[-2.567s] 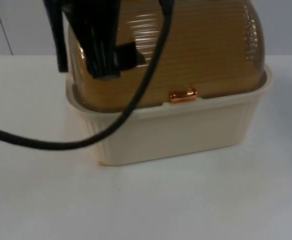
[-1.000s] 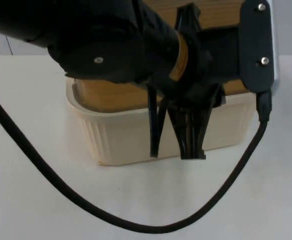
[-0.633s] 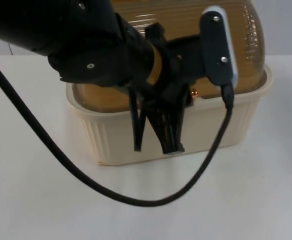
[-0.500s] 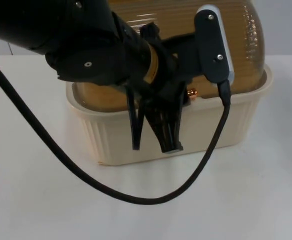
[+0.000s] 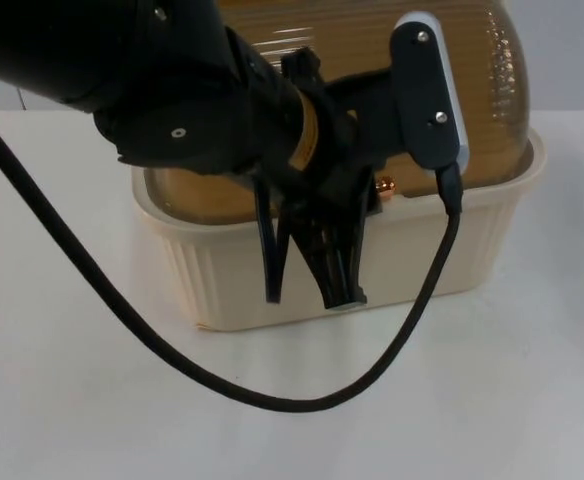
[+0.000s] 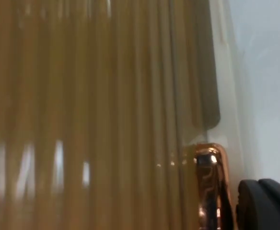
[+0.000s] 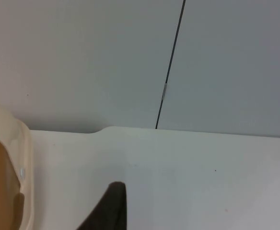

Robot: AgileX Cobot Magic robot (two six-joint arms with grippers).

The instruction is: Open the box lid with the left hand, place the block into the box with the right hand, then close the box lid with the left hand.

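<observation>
Left tool (image 5: 312,298) hangs right at the front of the cream box (image 5: 272,275), fingers spread apart with nothing between them, tips down across the front wall. The amber ribbed lid (image 5: 372,60) is shut, and its copper handle (image 6: 209,184) sits just above and behind the tool; in the left wrist view a fingertip looks nearly against it, though contact is hard to call. Step one, opening the lid. Next: pinch that handle and lift. Right tool (image 7: 109,211) waits over bare desk (image 7: 202,177) beside the box, its opening unclear
</observation>
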